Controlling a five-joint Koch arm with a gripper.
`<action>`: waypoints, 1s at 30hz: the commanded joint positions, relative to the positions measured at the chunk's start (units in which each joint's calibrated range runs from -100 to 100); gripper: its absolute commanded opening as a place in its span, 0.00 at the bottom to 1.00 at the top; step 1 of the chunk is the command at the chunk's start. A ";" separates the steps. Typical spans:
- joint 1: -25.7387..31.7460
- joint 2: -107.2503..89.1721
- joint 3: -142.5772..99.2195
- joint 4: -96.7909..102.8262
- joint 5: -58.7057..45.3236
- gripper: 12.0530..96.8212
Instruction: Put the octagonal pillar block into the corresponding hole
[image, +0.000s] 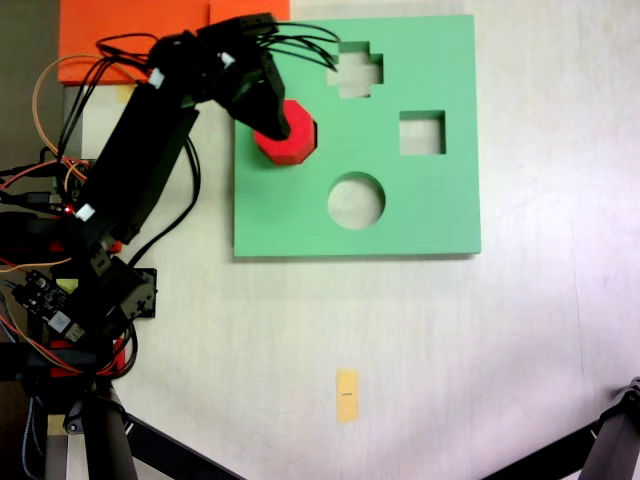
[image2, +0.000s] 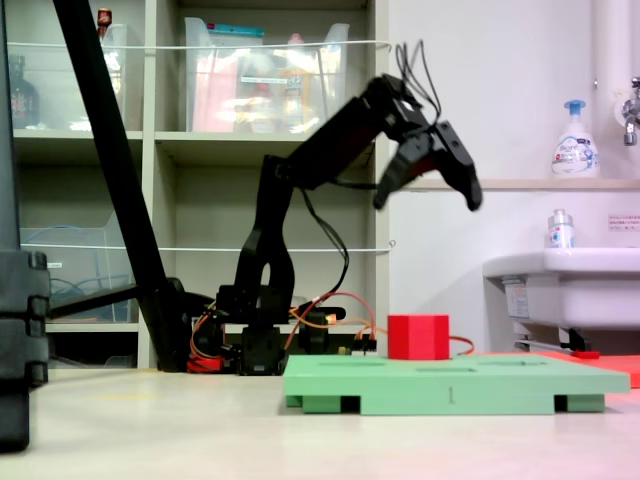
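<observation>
One red block (image: 288, 133), one green board (image: 300, 215) with three open cutouts, one arm.

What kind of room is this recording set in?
Probably a lab or workshop: shelving with plastic storage bins, a wall sink with a soap dispenser, and a camera tripod leg.

The arm (image2: 300, 170) is mostly matte black plastic, built of blocky links, ending in a black two-fingered claw (image2: 428, 200). Thin black cables loop above its wrist; orange and red wires (image2: 330, 305) trail around its base, where small circuit boards (image: 45, 295) sit.
</observation>
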 joint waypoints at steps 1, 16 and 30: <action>-2.05 -11.01 2.21 -1.87 -15.78 0.75; -24.91 -37.54 -21.32 35.01 -47.86 0.48; -23.35 -74.56 -138.27 109.15 -60.07 0.43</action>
